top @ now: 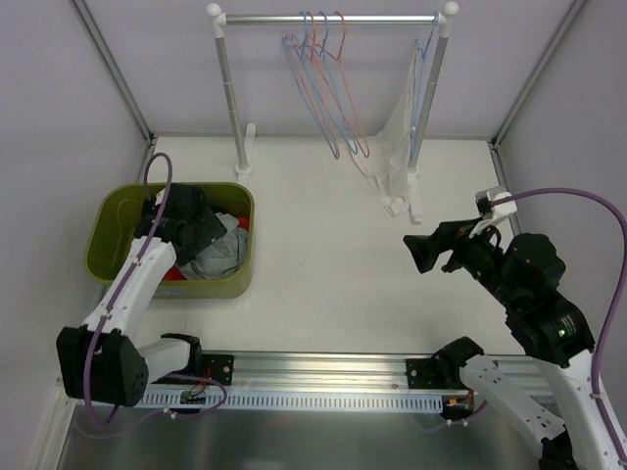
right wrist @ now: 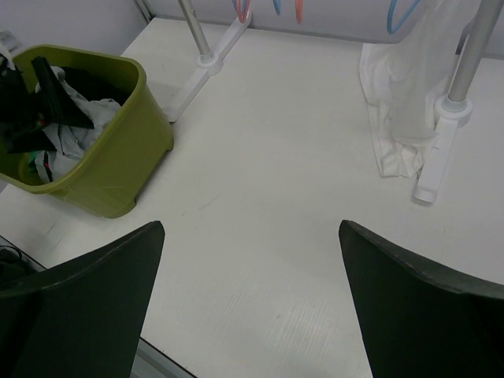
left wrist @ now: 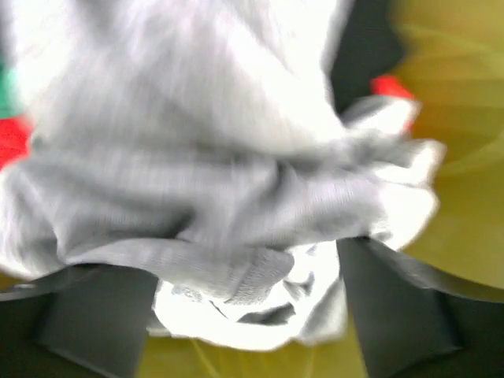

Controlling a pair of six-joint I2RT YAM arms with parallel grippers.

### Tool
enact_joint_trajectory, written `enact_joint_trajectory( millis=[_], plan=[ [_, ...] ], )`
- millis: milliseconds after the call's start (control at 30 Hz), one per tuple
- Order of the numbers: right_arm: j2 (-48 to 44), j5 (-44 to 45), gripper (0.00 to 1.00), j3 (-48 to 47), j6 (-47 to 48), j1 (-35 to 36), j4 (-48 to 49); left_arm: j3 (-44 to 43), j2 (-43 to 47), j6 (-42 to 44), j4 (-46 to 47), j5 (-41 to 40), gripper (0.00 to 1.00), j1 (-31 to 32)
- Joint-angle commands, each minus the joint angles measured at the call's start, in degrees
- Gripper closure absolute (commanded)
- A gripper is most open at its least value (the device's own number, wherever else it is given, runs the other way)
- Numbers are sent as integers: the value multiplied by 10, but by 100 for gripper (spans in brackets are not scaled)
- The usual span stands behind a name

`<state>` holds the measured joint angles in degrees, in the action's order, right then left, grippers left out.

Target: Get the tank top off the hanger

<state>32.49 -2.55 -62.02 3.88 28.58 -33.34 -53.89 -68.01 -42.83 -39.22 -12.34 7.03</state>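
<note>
On the left, my left gripper (top: 203,235) is down inside the bin (top: 232,279), its fingers (left wrist: 94,315) spread wide on either side of a bunched grey cloth (left wrist: 197,181). The wrist view is blurred, so I can't tell whether the pads are touching the fabric. Across the back stands the rack (top: 328,18), with a cluster of bare hangers (top: 328,98) near its middle. The tank top (top: 395,147), white, is still on the blue hanger (top: 424,69) at the rack's right end, its hem pooled on the table (top: 323,245) by the rack's right foot. My right gripper (top: 416,253) hovers in front of it, well apart, fingers spread to the full with nothing between them. I judge the removal itself hasn't started and this is the approach. Next I'd bring the right arm forward and up to pinch the fabric near a strap, then draw it sideways off the hanger's shoulder. The risk I expect is dragging the hanger off the rail with it.
</note>
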Motion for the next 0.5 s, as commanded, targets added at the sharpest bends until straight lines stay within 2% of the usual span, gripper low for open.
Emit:
enact_joint_trajectory(
  millis=[0, 33, 100, 167, 233, 300, 400, 467],
  plan=[
    [37, -15, 1, -19, -1, -2, 42, -44, 72, 12, -1, 7, 8, -4],
    [55, -17, 0, -24, 1, -2, 44, -73, 92, 19, -21, 6, 2, -4],
    [76, -14, 1, -43, 5, -3, 50, -103, 108, 51, -40, 9, 1, -4],
    [113, 19, 1, -61, 11, -3, 50, -146, 129, 76, -62, 26, 1, -4],
    [141, 100, 0, -94, 14, -8, 48, -175, 163, 104, -68, 45, 1, -4],
    [191, 126, 1, -126, 25, -24, 47, -186, 191, 135, -67, 88, 1, -4],
    [289, 92, 0, -219, 17, -110, 19, -204, 241, 184, -71, 157, 1, -4],
    [371, 77, 2, -303, 13, -134, -3, -206, 280, 206, -70, 216, 1, -4]
  ],
)
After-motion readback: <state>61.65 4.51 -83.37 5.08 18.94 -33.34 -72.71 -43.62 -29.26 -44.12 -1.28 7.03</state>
